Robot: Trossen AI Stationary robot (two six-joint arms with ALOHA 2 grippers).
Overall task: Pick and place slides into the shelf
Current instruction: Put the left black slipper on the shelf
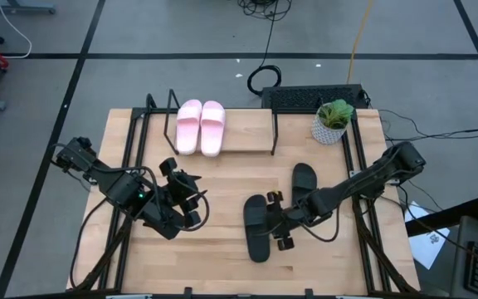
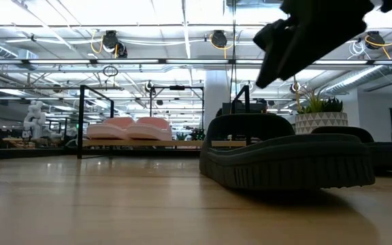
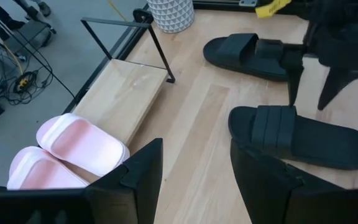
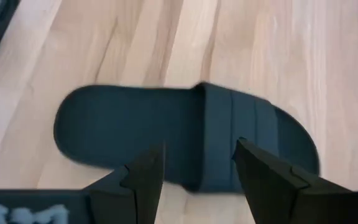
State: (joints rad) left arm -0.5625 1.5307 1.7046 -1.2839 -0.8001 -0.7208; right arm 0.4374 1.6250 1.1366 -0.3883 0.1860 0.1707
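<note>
My right pincer [image 1: 277,223] hangs over the nearer black slide [image 1: 258,226], fingers apart and holding nothing. The slide lies flat on the tabletop [image 1: 222,257], in front of the shelf [image 1: 247,133], where the pink pair [image 1: 200,126] already sits at one end. The second black slide [image 1: 304,184] lies just beside, closer to the shelf. It looks like light, springy foam (probably a bit slick), so I'd pinch across the wide strap. My left pincer [image 1: 181,199] waits spread open, also in front of the shelf.

Light-wood table [image 1: 222,249], shelf [image 1: 247,133] holding pink slides [image 1: 200,126], two black slides [image 1: 258,226], potted plant [image 1: 333,121]
</note>
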